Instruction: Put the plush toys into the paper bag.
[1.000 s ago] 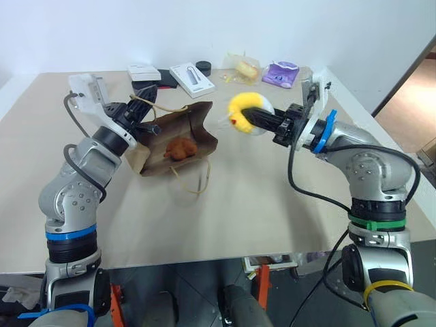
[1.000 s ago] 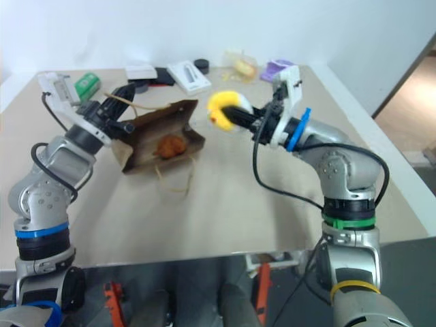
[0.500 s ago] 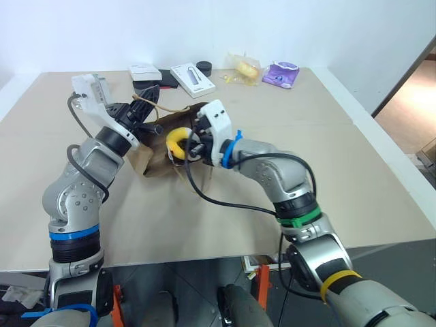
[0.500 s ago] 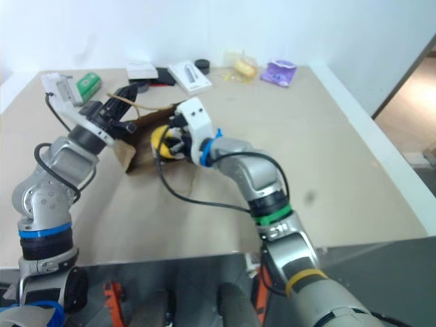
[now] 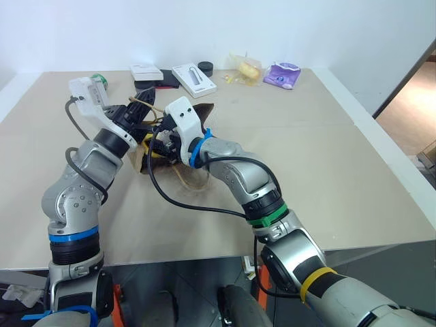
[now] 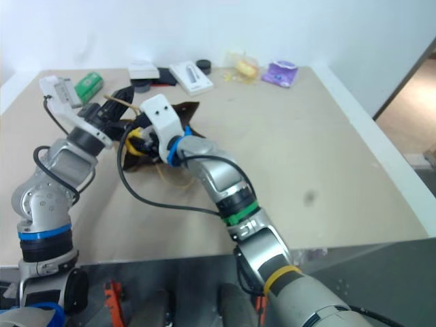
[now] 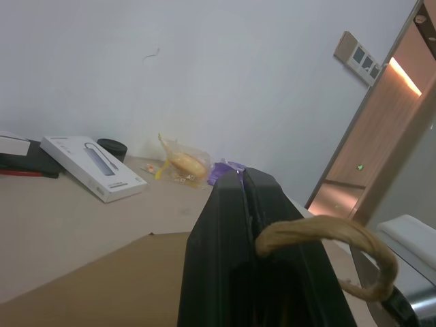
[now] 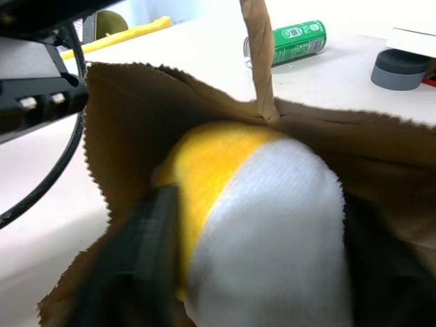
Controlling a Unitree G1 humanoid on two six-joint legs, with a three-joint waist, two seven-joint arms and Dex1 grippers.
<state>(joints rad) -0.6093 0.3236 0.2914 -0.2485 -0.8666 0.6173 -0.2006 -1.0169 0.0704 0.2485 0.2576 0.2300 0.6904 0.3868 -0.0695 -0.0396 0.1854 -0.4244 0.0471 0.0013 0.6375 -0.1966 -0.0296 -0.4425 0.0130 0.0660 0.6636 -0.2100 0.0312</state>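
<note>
We hold one twisted paper loop handle (image 7: pixel 320 235) of the brown kraft paper bag (image 5: pixel 204 112) up with our left gripper (image 5: pixel 141 117). Its two black fingers (image 7: pixel 238 225) are pressed tight together on the loop. We think this keeps the bag's mouth lifted and open, so toys can go in. The bag lies on its side on the tan table (image 5: pixel 327 170), at about eleven o'clock from the table's middle, with its mouth toward our right arm.

Our right gripper (image 5: pixel 158 139) reaches across into that mouth, at about four o'clock from the left gripper. The yellow-and-white egg-shaped plush toy (image 8: pixel 252 225) sits between its fingers, with the brown paper walls all around it, so the toy is already inside the bag. One black finger (image 8: pixel 146 245) lies along the yellow side. We cannot tell whether the fingers grip the toy or have let go.

The egg toy looks round and soft. Its yellow part is smooth and its white part has a fine woven look. A little of the yellow peeks out beside the right gripper (image 6: pixel 136 144).
</note>
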